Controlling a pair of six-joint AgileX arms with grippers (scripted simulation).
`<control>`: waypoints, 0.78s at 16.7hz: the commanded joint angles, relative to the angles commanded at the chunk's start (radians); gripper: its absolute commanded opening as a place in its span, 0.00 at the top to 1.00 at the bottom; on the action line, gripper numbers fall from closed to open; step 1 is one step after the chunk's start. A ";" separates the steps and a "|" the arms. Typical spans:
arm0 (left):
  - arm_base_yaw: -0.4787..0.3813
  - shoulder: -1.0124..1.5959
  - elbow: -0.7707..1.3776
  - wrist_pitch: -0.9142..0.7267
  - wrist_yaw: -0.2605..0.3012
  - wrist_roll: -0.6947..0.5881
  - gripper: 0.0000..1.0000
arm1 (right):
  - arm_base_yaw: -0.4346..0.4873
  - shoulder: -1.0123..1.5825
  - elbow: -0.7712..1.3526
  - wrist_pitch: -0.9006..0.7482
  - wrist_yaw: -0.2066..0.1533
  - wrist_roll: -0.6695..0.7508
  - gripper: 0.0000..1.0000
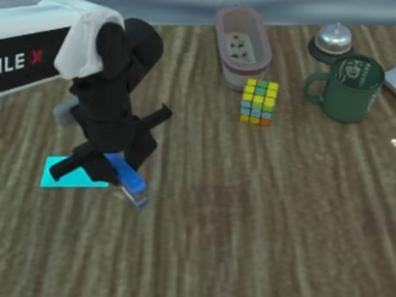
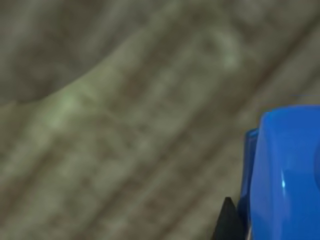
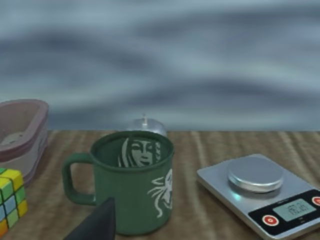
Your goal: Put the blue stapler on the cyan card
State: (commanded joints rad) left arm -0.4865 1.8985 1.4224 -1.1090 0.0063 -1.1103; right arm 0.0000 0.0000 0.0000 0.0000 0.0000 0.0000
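White "ILE" and red "X" on left arm (image 1: pixel 31 59); siren logo on mug (image 3: pixel 132 187).

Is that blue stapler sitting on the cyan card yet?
Not yet. In the top view the blue stapler angles off the cyan card's right end, its silver tip over bare table, under the left gripper.

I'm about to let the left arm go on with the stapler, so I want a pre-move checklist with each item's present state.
1. Blue stapler at the left tool: ok, its blue body fills the left wrist view's corner.
2. Grip firm: cannot tell, the arm hides the fingers from above.
3. Stapler fully over the cyan card: not ok, its silver tip pokes out past the card's right edge.
4. Card bare enough to receive it: cannot tell, the arm covers much of it.
5. Cube and green mug out of the way: ok, far to the right.
6. Right arm parked: ok, its wrist view faces the mug.
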 joint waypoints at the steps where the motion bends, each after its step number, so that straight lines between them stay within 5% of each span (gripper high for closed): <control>1: 0.002 -0.013 0.017 -0.026 0.000 0.001 1.00 | 0.000 0.000 0.000 0.000 0.000 0.000 0.00; 8: 0.008 -0.013 0.039 -0.047 -0.001 -0.011 1.00 | 0.000 0.000 0.000 0.000 0.000 0.000 0.00; 13: 0.132 0.048 0.131 -0.088 -0.007 -0.232 1.00 | 0.000 0.000 0.000 0.000 0.000 0.000 0.00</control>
State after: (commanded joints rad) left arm -0.3546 1.9468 1.5534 -1.1973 -0.0008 -1.3424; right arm 0.0000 0.0000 0.0000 0.0000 0.0000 0.0000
